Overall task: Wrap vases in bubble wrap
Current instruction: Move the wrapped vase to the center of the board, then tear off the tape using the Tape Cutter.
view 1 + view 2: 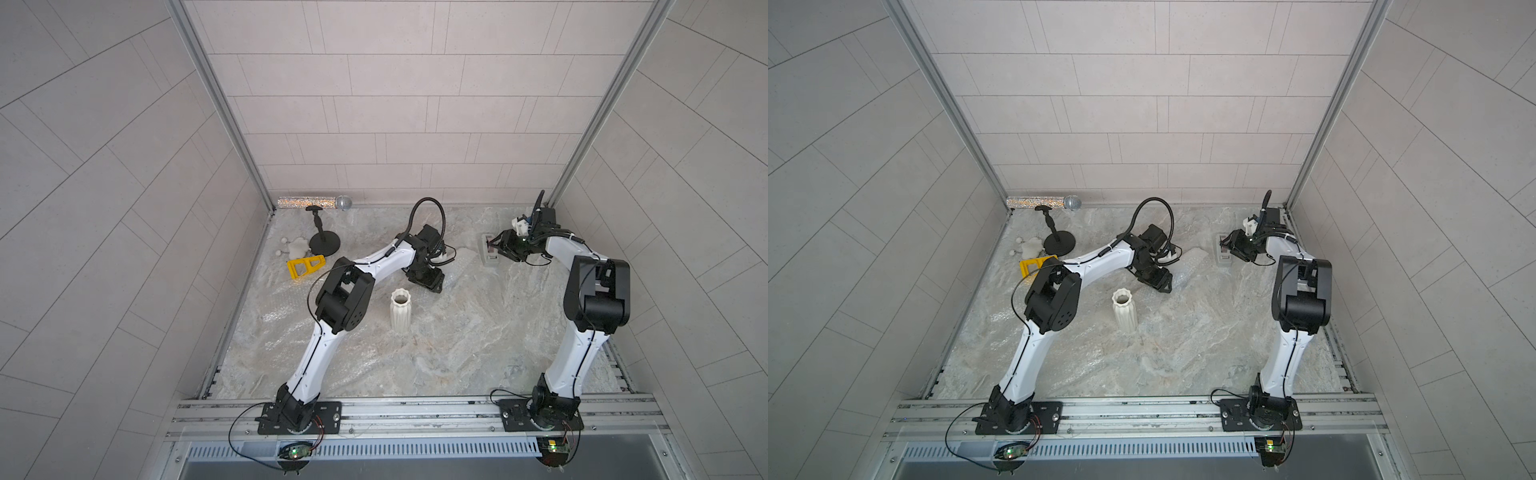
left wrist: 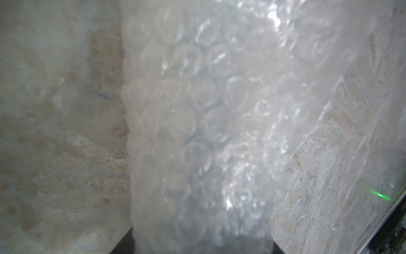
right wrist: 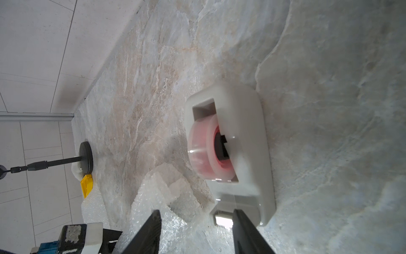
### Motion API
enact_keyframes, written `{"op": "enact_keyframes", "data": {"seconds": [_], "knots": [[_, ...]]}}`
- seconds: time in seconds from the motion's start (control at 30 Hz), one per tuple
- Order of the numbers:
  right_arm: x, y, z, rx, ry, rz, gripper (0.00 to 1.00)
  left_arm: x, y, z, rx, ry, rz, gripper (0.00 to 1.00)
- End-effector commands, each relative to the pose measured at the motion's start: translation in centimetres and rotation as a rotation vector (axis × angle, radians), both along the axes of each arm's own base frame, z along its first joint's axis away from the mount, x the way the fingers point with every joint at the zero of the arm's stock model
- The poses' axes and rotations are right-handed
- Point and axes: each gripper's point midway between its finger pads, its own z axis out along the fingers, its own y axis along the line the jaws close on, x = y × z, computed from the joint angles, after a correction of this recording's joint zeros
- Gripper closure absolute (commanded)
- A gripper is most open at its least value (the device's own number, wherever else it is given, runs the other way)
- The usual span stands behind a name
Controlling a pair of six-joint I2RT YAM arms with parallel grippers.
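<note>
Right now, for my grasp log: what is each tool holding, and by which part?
Left tool: clamped across one end of the transparent bubble wrap roll. Right tool: nothing; open jaws flank the cutter end of the grey plastic tape dispenser.

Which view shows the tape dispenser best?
Right wrist: dispenser close up, pink roll and cutter clear. Both top views show it small and far, beside the right pincer. Left wrist shows only bubble wrap and table.

White ribbed vase [image 1: 401, 311] upright mid-table; clear bubble wrap [image 1: 286, 309] spread flat, far part poss. rolled.
</note>
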Motion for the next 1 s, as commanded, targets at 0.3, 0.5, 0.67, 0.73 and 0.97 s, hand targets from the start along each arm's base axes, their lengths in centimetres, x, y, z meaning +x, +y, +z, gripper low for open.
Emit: {"op": "enact_keyframes", "data": {"seconds": [0.3, 0.5, 0.67, 0.73, 0.97], "knots": [[0.1, 0.7, -2.2, 0.048, 0.072, 0.061, 0.49, -0.3, 0.9, 1.3, 0.011, -0.002, -0.002, 0.55], [-0.3, 1.4, -3.2, 0.087, 0.092, 0.087, 0.5, -0.3, 0.6, 1.7, -0.005, -0.004, -0.002, 0.55], [-0.2, 2.1, -3.7, 0.134, 0.106, 0.112, 0.52, -0.4, 0.7, 1.8, -0.004, 0.0, 0.002, 0.55], [-0.4, 2.1, -3.4, 0.14, 0.092, 0.111, 0.53, -0.4, 0.7, 1.8, -0.005, -0.002, 0.005, 0.55], [-0.8, 1.9, -2.5, 0.165, 0.076, 0.095, 0.57, -0.5, 0.6, 1.9, -0.011, 0.0, 0.005, 0.56]]}}
